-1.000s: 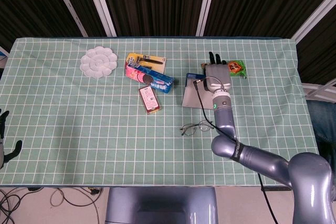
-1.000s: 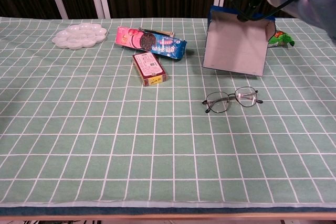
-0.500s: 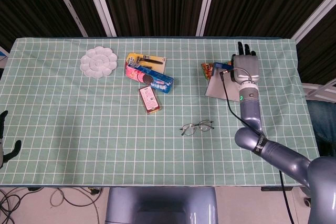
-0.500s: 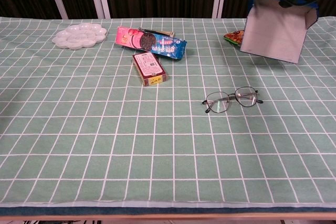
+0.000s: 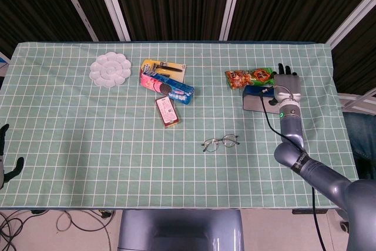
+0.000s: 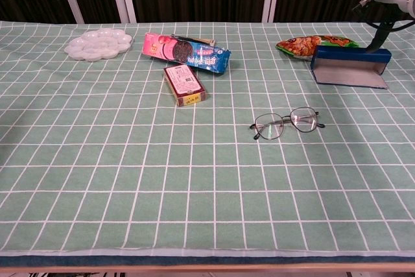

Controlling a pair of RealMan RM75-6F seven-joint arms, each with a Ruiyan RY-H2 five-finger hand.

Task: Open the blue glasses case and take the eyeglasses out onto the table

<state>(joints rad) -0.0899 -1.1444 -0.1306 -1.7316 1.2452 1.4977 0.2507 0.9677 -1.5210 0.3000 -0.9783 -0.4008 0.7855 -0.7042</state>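
Right hand sits at my case's far end; grip unclear to me. Glasses lie well apart on bench.

No legible text on any package or box.

You get even, bright overhead light on the green checked tablecloth in both views, with no glare. Shadows are soft and short: a faint one sits under the eyeglasses, another close beneath the blue glasses case. Behind the table, from 10 to 2 o'clock, the backdrop falls nearly black. Both views are sharp at centre; the chest view bends slightly at its lower edge, towards 6 o'clock.
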